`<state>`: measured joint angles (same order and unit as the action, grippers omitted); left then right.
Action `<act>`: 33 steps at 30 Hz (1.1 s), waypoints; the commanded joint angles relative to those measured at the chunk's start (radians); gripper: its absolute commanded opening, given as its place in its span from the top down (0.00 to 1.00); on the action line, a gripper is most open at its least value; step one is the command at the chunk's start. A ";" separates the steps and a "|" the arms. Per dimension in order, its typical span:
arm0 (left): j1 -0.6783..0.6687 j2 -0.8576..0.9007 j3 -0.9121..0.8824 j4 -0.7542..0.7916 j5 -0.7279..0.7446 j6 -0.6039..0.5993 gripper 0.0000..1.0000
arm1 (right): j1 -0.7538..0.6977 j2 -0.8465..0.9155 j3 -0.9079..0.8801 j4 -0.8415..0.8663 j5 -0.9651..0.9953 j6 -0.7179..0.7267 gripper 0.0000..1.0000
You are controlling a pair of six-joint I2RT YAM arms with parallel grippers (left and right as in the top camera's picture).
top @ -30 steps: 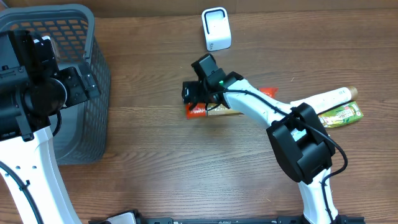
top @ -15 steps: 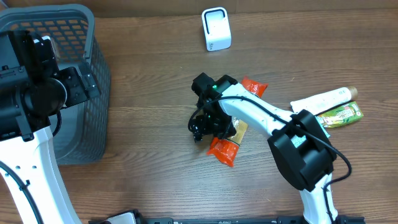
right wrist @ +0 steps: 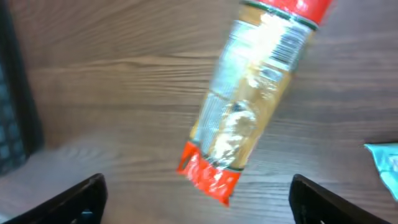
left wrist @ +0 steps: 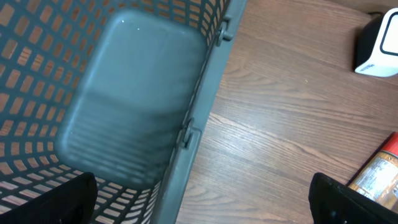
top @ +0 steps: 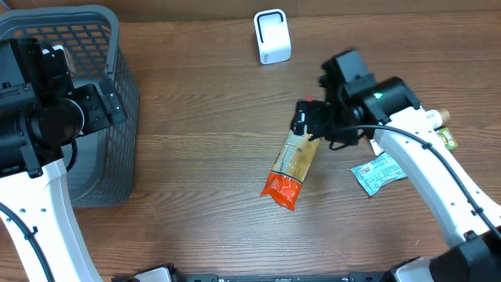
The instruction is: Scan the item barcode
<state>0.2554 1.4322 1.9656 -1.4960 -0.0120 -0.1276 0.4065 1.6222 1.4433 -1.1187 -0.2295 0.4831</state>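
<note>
We're hovering the spread right gripper [top: 307,124] over the loose snack packet [top: 291,168], likely lining up a regrip toward the scanner [top: 272,37]; left gripper [left wrist: 205,199] is idling, spread too, above the basket [left wrist: 205,93].

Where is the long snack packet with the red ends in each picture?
Overhead: the snack packet lies slanted near the middle of the table.
Left wrist: the snack packet only peeks in at the lower right edge.
Right wrist: the snack packet fills the middle, slanted.
Shared landmark: the white scanner sits above the packet in overhead and at the top right in left wrist; right wrist misses it.
</note>
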 commanded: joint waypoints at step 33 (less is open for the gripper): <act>0.000 0.004 0.000 0.005 0.005 -0.007 0.00 | 0.019 0.157 -0.535 0.763 -0.175 0.335 0.84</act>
<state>0.2554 1.4322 1.9656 -1.4960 -0.0116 -0.1276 0.4191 1.7649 0.9100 -0.3641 -0.4034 0.8589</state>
